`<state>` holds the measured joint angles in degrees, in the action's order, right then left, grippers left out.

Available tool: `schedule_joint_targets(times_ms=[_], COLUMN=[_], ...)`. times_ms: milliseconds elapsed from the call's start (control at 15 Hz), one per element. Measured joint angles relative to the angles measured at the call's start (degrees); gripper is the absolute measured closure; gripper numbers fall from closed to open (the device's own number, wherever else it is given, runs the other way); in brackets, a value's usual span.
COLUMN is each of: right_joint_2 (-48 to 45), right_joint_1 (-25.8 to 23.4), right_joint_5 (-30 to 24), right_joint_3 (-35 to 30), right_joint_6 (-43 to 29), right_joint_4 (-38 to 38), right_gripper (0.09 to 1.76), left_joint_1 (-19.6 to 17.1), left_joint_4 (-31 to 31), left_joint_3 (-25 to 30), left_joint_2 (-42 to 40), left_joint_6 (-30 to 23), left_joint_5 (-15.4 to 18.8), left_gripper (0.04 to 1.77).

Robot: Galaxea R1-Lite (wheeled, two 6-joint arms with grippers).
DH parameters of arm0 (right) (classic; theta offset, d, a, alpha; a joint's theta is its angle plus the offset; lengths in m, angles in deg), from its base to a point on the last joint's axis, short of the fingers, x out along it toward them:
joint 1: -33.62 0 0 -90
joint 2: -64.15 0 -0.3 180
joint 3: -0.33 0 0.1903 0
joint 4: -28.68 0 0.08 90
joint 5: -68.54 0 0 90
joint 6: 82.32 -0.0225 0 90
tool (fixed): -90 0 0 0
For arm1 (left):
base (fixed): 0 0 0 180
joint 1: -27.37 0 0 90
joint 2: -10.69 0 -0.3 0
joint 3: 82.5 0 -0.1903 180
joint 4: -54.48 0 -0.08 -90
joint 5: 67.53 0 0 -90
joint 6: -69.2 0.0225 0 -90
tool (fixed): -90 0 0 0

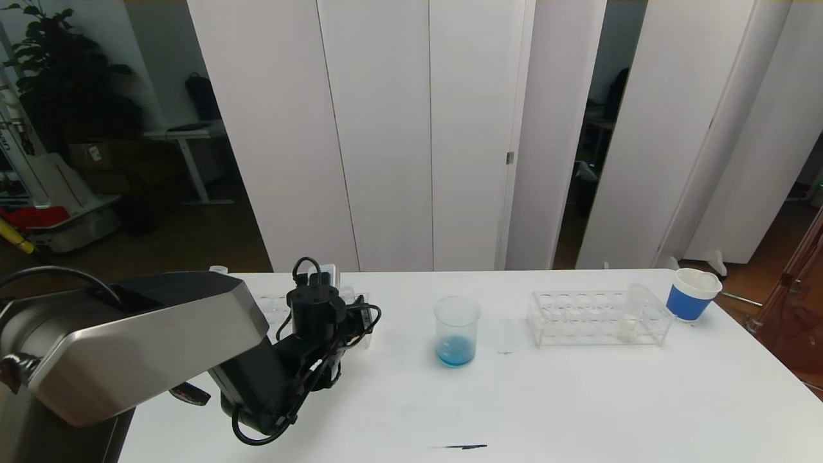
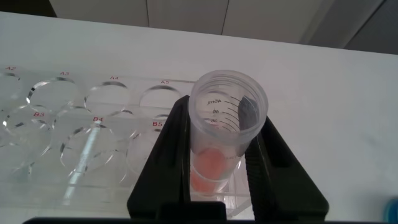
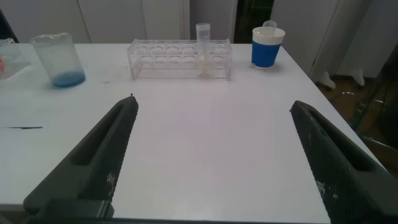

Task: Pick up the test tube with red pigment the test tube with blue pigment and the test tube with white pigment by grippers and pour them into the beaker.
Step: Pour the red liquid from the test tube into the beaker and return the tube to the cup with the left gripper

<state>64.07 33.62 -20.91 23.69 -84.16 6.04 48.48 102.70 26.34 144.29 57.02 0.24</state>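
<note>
Left gripper shut on red tube, standing in rack, maybe for lifting. Beaker mid-bench (blue inside). White tube waiting. Right gripper wide, idle.

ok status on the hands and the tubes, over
Left hand shut on the clear tube with orange-red liquid, still seated in its clear rack. Right hand open, hovering over bare table. Clear beaker holds blue liquid. Nothing in the way.
</note>
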Motion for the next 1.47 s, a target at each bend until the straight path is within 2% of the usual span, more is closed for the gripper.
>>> schedule_joint_targets(times_ms=[867,1467], right_joint_2=[0.0,0.0], right_joint_1=[0.0,0.0], right_joint_5=[0.0,0.0], right_joint_3=[0.0,0.0], right_joint_6=[0.0,0.0], right_joint_4=[0.0,0.0], right_gripper=[0.10,0.10], left_joint_1=[0.2,0.8], left_joint_4=[-0.9,-1.8], left_joint_3=[0.3,1.0], left_joint_2=[-1.1,-8.0], left_joint_6=[0.5,5.8], left_joint_5=[0.0,-0.6], left_gripper=[1.23,1.23])
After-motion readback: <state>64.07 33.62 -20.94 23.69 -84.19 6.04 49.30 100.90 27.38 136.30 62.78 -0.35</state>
